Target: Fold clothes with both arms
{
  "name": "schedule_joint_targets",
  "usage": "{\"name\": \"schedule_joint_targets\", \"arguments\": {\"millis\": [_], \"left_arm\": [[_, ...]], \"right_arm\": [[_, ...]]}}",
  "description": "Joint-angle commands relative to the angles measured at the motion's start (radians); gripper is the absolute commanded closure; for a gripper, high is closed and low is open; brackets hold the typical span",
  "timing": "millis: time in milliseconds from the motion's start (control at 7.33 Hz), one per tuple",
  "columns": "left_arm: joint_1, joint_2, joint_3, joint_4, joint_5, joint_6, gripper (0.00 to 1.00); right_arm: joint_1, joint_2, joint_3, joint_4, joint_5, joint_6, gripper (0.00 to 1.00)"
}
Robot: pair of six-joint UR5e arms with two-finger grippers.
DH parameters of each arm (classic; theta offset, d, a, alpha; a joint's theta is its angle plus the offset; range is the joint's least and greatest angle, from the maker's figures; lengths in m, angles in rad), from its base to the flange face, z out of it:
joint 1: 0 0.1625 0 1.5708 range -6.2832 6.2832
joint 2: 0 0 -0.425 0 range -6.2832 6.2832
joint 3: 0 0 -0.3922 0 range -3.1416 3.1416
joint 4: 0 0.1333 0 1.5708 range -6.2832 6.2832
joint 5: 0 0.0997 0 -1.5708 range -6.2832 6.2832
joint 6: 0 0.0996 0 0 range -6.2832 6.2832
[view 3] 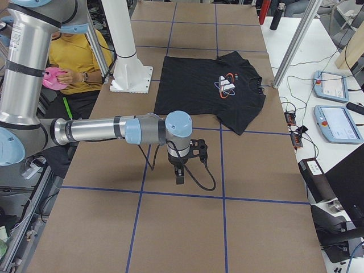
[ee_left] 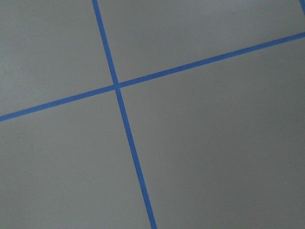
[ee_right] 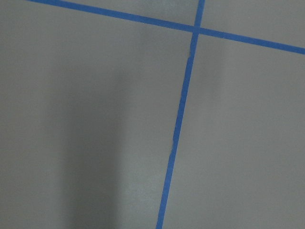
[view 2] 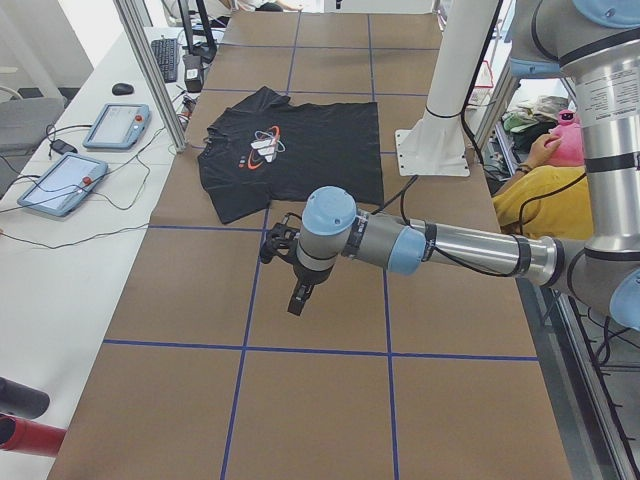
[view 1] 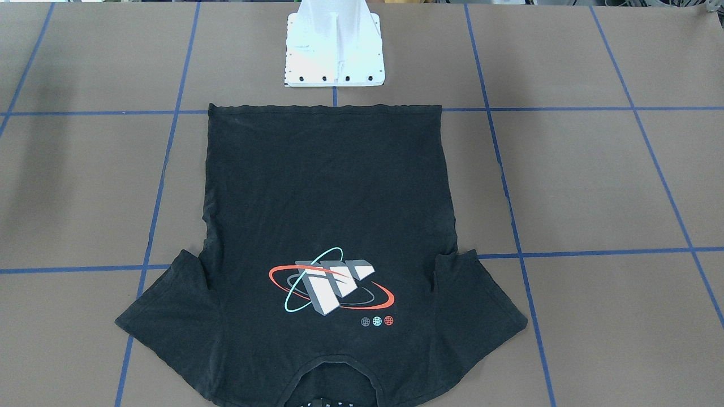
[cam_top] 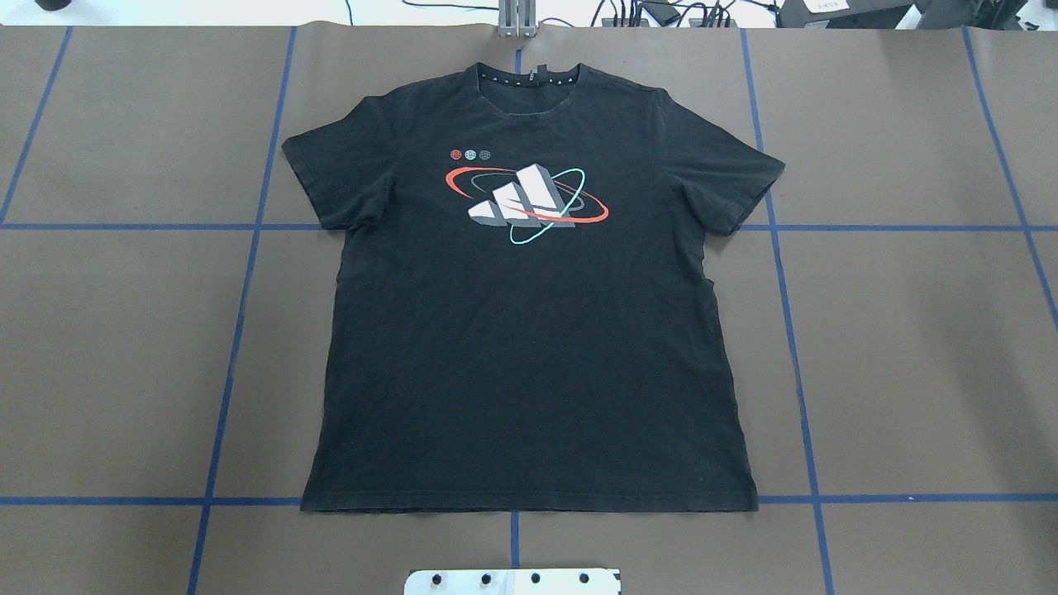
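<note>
The black T-shirt [cam_top: 529,347] lies flat and spread out, graphic side up, in the middle of the brown table, with its collar at the far edge from the robot. It also shows in the front-facing view [view 1: 328,192] and both side views [view 2: 300,160] [view 3: 199,85]. The left gripper [view 2: 299,297] hangs over bare table well off the shirt, seen only in the left side view. The right gripper [view 3: 180,174] hangs likewise, seen only in the right side view. I cannot tell whether either is open or shut. Both wrist views show only bare table.
The white pedestal base [view 1: 334,51] stands at the shirt's hem side. Blue tape lines [cam_top: 248,273] grid the brown table. Control tablets [view 2: 115,125] and cables lie on a side bench past the collar. A person in yellow [view 3: 74,57] sits behind the robot.
</note>
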Motion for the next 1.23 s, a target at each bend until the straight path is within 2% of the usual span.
{"name": "schedule_joint_targets", "arguments": {"millis": [0,273,409,545,682,818,955,1091], "left_arm": [[0.0,-0.019,0.003,-0.133,-0.006,-0.001,0.0],[0.0,-0.128,0.037,-0.263,0.0,-0.001,0.0],[0.002,-0.204,0.071,-0.269,-0.001,-0.003,0.0],[0.002,-0.317,0.168,-0.274,-0.009,-0.004,0.0],[0.002,-0.384,0.236,-0.273,-0.009,-0.004,0.0],[0.003,-0.444,0.297,-0.273,-0.011,-0.055,0.0],[0.053,-0.465,0.296,-0.303,-0.009,-0.14,0.0],[0.116,-0.466,0.312,-0.382,-0.003,-0.165,0.0]], "right_arm": [[-0.001,0.035,0.007,0.002,0.002,0.005,0.0],[0.001,0.098,0.004,0.026,-0.003,0.004,0.0],[-0.001,0.121,-0.006,0.077,-0.003,0.005,0.0],[-0.001,0.165,-0.038,0.079,-0.003,0.008,0.0],[-0.001,0.214,-0.101,0.094,-0.001,0.011,0.0],[-0.002,0.25,-0.159,0.199,0.003,0.013,0.0],[-0.027,0.302,-0.231,0.25,0.011,0.021,0.0],[-0.059,0.365,-0.268,0.252,0.009,0.109,0.0]]}}
